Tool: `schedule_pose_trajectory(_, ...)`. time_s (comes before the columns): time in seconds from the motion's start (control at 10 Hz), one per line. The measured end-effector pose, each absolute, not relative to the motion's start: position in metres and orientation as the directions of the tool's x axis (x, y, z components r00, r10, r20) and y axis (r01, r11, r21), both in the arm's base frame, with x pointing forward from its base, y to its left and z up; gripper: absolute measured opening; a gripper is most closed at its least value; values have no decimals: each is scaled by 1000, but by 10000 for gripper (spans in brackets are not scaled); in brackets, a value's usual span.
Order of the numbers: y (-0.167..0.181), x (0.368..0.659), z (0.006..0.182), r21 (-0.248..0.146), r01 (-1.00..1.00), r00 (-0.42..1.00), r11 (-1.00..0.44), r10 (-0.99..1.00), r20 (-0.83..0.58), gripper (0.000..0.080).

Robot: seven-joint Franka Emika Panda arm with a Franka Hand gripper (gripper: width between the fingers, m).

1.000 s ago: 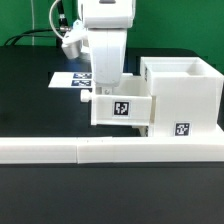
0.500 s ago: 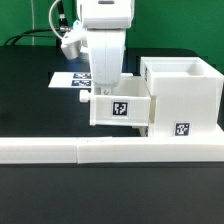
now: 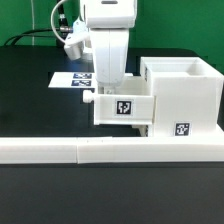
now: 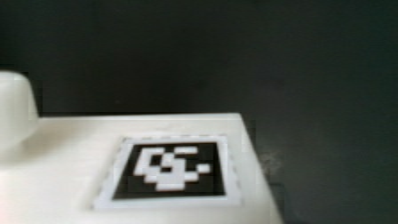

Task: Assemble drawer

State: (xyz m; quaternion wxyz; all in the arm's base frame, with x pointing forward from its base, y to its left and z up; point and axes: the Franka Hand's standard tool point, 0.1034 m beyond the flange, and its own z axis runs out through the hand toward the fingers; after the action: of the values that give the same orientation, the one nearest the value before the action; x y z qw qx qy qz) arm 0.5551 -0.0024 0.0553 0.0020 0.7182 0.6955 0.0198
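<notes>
In the exterior view the large white cube-like housing (image 3: 185, 90) stands at the right, with a tag low on its front. A small white tray (image 3: 122, 108) with a tag and a side knob (image 3: 88, 98) sits level against the housing's left side, partly in it. My gripper (image 3: 108, 86) reaches down into the tray from above, shut on its wall; its fingertips are hidden behind the wall. The wrist view shows a white tagged surface (image 4: 173, 172) close up, over the dark table. A second tray is not in view.
Long low white border bars (image 3: 100, 150) run along the front of the black table (image 3: 30, 100). The marker board (image 3: 70, 80) lies flat behind the arm at the exterior view's left. Cables hang at the back.
The tray and my gripper have shifted slightly toward the exterior view's right, closer into the housing. The housing has not moved.
</notes>
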Motion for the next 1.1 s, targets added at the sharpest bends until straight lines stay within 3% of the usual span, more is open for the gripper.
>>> schedule_pose_trajectory(1.1,0,554,54,33,999,19,-19,999,27,42)
